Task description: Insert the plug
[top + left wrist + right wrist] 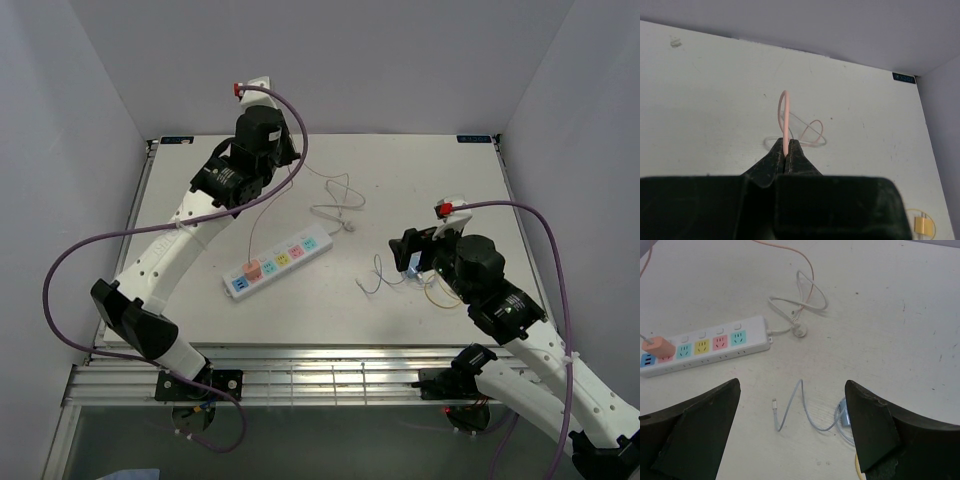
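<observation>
The white power strip (281, 262) with coloured sockets lies mid-table. An orange plug (250, 268) stands on a socket near its left end; it also shows in the right wrist view (657, 346). Its thin pink cable (782, 105) runs up to my left gripper (786, 143), which is shut on it well behind the strip (283, 160). My right gripper (792, 384) is open and empty, hovering right of the strip (710, 345) over a pale blue cable (790, 407). In the top view it (408, 256) is above that cable's blue charger (842, 416).
The strip's white power cord (337, 207) lies coiled behind its right end, with its plug (799, 330) on the table. A yellow cable (438, 295) and yellow charger (923, 225) lie by the right arm. White walls enclose the table on three sides.
</observation>
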Available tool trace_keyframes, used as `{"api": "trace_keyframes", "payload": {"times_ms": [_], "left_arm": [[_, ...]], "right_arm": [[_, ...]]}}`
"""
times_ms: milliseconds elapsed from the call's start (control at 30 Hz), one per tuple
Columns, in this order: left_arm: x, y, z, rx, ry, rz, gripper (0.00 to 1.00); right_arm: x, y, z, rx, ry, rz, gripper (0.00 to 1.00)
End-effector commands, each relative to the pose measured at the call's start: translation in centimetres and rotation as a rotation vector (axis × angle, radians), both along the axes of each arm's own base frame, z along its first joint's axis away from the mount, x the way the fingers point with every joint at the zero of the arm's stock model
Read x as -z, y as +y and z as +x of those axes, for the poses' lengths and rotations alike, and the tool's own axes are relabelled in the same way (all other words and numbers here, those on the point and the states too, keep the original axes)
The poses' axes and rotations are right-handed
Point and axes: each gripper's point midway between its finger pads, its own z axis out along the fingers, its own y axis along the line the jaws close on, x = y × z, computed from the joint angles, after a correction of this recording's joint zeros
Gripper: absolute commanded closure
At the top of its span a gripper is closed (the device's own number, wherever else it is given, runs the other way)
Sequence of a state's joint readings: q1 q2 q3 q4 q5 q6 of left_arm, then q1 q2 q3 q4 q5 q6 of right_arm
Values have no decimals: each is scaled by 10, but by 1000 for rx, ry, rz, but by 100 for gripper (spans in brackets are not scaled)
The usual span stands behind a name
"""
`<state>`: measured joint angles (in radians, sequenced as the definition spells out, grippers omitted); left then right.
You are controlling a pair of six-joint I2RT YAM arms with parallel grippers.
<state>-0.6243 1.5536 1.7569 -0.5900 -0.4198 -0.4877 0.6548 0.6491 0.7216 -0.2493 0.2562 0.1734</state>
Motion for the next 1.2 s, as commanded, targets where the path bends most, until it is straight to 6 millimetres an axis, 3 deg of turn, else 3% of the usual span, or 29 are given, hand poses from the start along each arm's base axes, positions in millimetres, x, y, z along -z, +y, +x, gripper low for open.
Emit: {"api": "trace_keyframes", "payload": {"times_ms": [0, 300, 467, 633, 667, 700, 733, 767, 800, 833, 867, 900, 967, 1033, 1067, 1100, 1167], "left_arm": [[-60, 32, -3, -143, -146, -51, 100], [-100, 61, -1, -297, -257, -71, 100], [-146, 80, -14, -337, -365, -101, 100], [-160, 76, -20, -283, -392, -116, 100], [-159, 75, -20, -277, -389, -115, 100], [-158, 73, -19, -270, -386, -114, 100], [-157, 71, -18, -262, -384, -110, 100], [-155, 68, -18, -247, -380, -110, 100], [-155, 65, -18, -231, -379, -111, 100], [-153, 63, -17, -224, -373, -113, 100], [-150, 59, -16, -211, -367, -112, 100], [-148, 58, -15, -206, -361, -108, 100], [-142, 55, -13, -200, -346, -107, 100], [-139, 54, -12, -200, -339, -106, 100], [-136, 54, -12, -199, -333, -99, 100], [-135, 56, -13, -205, -333, -98, 100], [-132, 57, -13, -211, -328, -91, 100]], "right_arm": [[-17, 5, 4, -16, -66, 28, 10], [-19, 15, 14, -51, -100, -2, 10], [-19, 38, 25, -132, -123, -19, 10], [-26, 62, 38, -236, -221, -76, 10], [-38, 71, 42, -268, -287, -68, 10], [-28, 79, 53, -279, -272, -100, 10], [-30, 83, 60, -282, -288, -119, 10], [-51, 97, 65, -343, -383, -141, 10], [-39, 109, 77, -373, -379, -179, 10], [-44, 116, 86, -380, -404, -197, 10], [-66, 124, 98, -390, -466, -222, 10], [-42, 137, 116, -418, -415, -264, 10], [-37, 151, 135, -446, -402, -281, 10], [-30, 165, 166, -439, -399, -314, 10], [-9, 169, 183, -423, -355, -338, 10], [-25, 172, 198, -400, -378, -324, 10], [-21, 167, 222, -373, -362, -316, 10]]}}
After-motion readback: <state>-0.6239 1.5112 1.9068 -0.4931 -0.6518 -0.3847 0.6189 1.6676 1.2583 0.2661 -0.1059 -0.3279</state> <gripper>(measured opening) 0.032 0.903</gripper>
